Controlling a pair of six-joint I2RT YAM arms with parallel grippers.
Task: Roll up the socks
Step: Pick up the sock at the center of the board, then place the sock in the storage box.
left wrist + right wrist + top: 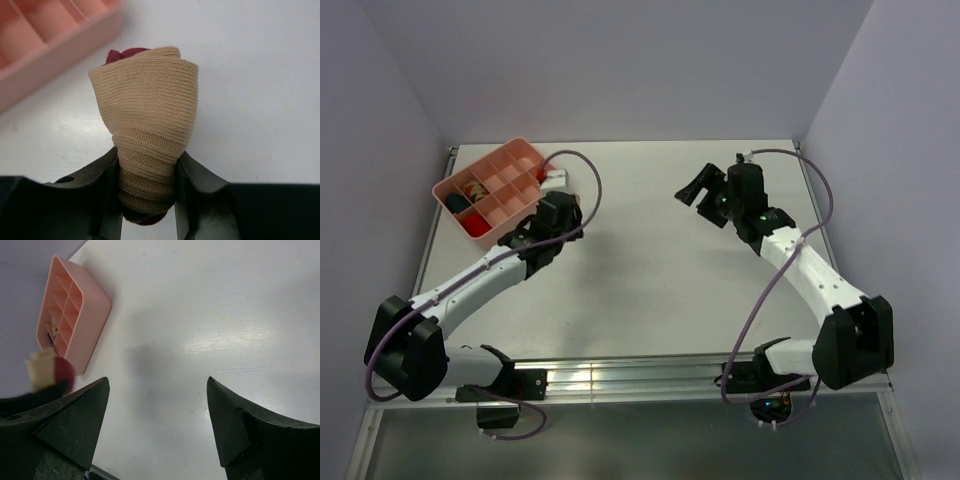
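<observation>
**Grip.** The left gripper (148, 167) is clenched on the lower end of the rolled sock (145, 110), a tan roll with dark red at its core. Its fingers (107, 175) press on both sides and the upper part stands free. The right gripper (157, 410) is spread wide and holds nothing.

**Position.** The roll hangs just beside the near wall of the pink tray (55, 55), outside it, over the bare table (250, 100). The right gripper is well apart from the tray, on the far side of the left arm.

**Risks.**
- Only the base is pinched, so the outer wrap may spring loose on release.
- The roll is close to the tray wall. A low carry could catch the rim, tilt the roll or shove the tray.
- Dropping it into an occupied compartment would leave it perched.

**Not verifiable.**
- It cannot be told whether the cuff is tucked.
- The tray is blurred in the left wrist view.
- In the top view its compartments hold small bundles (470, 205) too small to identify, so whether the other sock is among them cannot be told.
</observation>
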